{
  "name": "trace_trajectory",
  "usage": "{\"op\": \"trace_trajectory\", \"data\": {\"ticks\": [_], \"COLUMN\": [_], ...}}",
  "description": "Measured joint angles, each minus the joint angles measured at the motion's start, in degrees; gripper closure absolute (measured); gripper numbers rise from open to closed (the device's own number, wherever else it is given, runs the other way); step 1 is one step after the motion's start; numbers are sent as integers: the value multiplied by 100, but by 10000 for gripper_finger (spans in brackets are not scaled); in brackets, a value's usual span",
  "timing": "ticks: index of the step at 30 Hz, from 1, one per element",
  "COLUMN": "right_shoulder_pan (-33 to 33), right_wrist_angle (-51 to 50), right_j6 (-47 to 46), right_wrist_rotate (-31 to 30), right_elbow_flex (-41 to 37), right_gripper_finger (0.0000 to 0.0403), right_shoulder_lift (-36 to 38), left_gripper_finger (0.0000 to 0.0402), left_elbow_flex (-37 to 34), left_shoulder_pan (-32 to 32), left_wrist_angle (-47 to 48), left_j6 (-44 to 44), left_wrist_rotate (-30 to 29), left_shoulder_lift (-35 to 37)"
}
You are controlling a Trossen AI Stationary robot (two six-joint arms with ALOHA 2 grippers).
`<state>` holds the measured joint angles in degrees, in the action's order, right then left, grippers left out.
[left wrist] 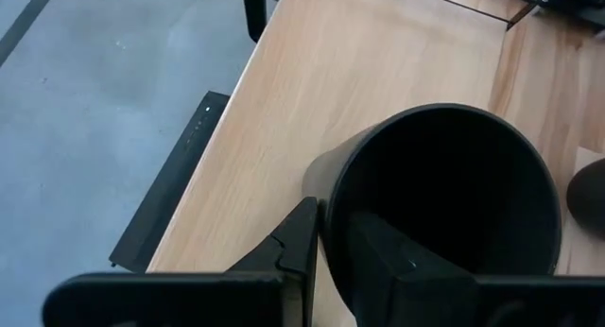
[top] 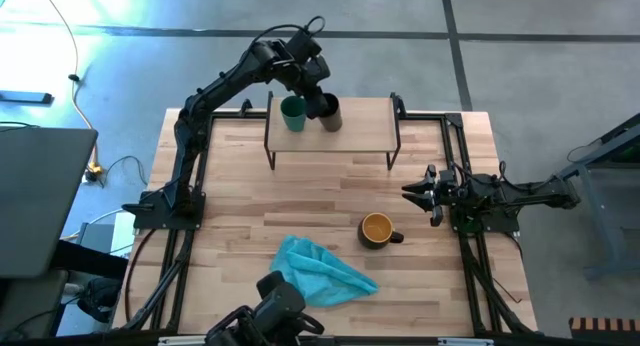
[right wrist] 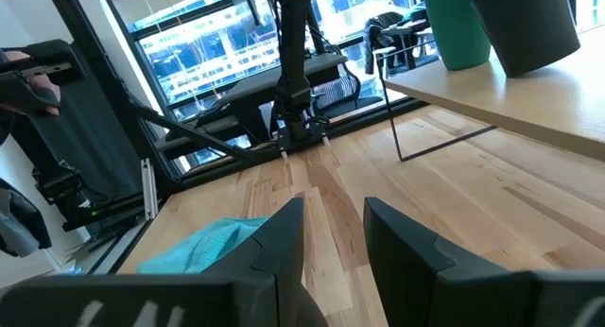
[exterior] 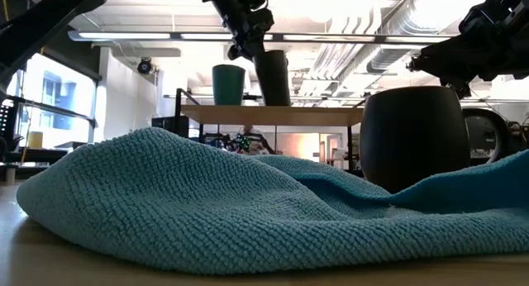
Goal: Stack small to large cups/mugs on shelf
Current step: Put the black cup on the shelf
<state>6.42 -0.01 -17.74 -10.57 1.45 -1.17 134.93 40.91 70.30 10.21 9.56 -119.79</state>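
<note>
Rumpled blue cloth point(exterior: 207, 203) filling the foreground, dark mug point(exterior: 413, 133) standing behind it, green cup point(exterior: 228, 83) and taller black cup point(exterior: 273, 78) side by side on the shelf point(exterior: 273, 114), left gripper point(exterior: 248, 40) gripping the black cup's rim.

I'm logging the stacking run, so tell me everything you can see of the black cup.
The black cup is a tall, matte dark tumbler without a handle, empty inside. It is tilted on the shelf, close beside the green cup. The left gripper has its jaws pinching the cup's rim, one inside, one outside.
</note>
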Motion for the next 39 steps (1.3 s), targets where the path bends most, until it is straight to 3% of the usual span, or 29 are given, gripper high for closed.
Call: {"op": "trace_trajectory", "data": {"ticks": [5,18,39], "right_shoulder_pan": [0,-2,-2], "right_wrist_angle": [-2,-2,-2], "right_j6": [0,0,1], "right_wrist_rotate": [0,0,-1], "right_elbow_flex": [0,0,0], "right_gripper_finger": [299,299,299], "right_shoulder_lift": [0,0,0], "left_gripper_finger": [349,224,195], "left_elbow_flex": [0,0,5], "left_shoulder_pan": [-2,-2,-2], "left_wrist_angle": [-11,-35,-99], "left_j6": [7,7,6], "left_wrist_rotate": [50,-13,240], "left_shoulder_lift": [0,0,49]}}
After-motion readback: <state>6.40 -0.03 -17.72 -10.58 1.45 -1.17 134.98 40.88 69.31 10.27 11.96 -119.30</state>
